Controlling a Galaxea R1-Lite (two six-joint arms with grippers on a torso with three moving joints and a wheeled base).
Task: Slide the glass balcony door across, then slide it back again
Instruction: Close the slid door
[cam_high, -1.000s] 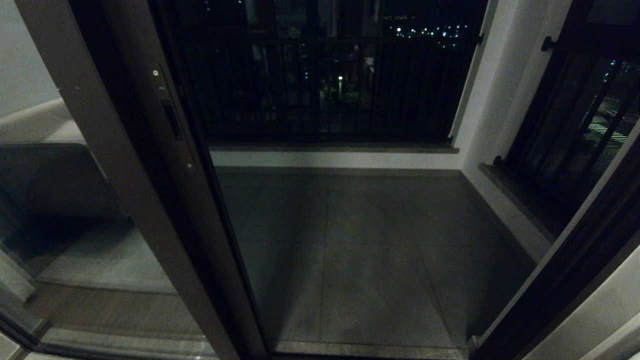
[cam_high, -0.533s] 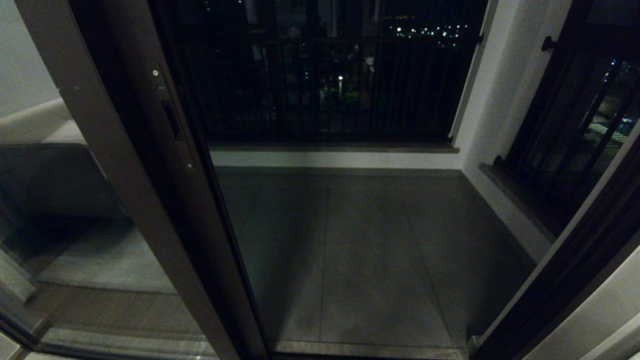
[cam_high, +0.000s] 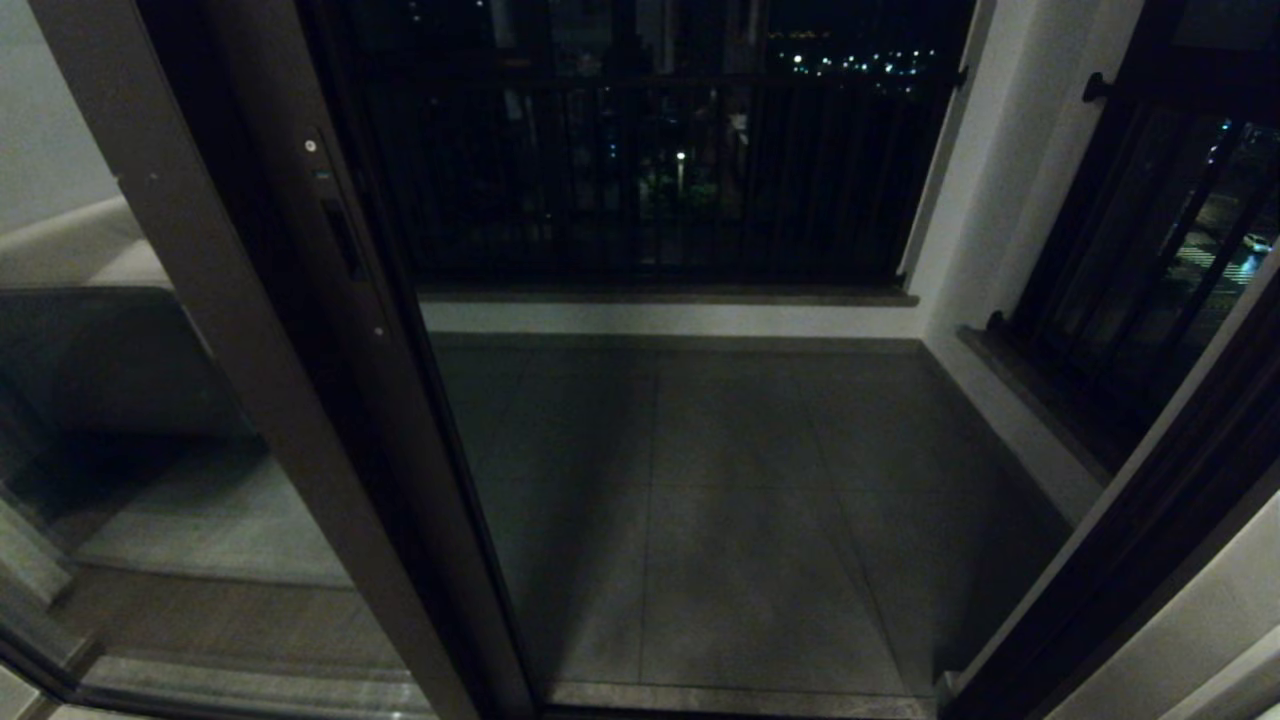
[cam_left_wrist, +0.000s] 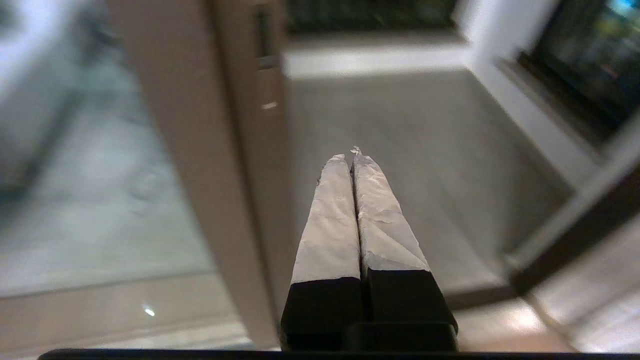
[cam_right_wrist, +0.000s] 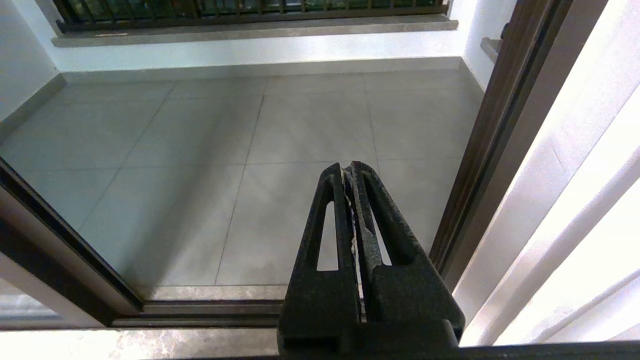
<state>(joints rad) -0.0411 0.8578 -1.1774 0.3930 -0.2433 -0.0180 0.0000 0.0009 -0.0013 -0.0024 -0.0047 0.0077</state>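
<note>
The glass balcony door (cam_high: 300, 330) stands at the left of the head view, its brown stile leaning from top left down to the sill. A narrow black slot handle (cam_high: 345, 240) and small screws sit on the stile. The doorway to its right is open onto the balcony. Neither arm shows in the head view. In the left wrist view my left gripper (cam_left_wrist: 350, 152) is shut and empty, apart from the stile (cam_left_wrist: 235, 150), below the slot handle (cam_left_wrist: 263, 35). My right gripper (cam_right_wrist: 347, 167) hangs shut and empty over the open threshold.
Grey balcony tiles (cam_high: 740, 500) lie beyond the sill track (cam_right_wrist: 200, 312). A black-barred railing (cam_high: 650, 180) closes the far side and another the right (cam_high: 1150, 260). The brown door jamb (cam_high: 1130, 560) and white curtain bound the opening on the right.
</note>
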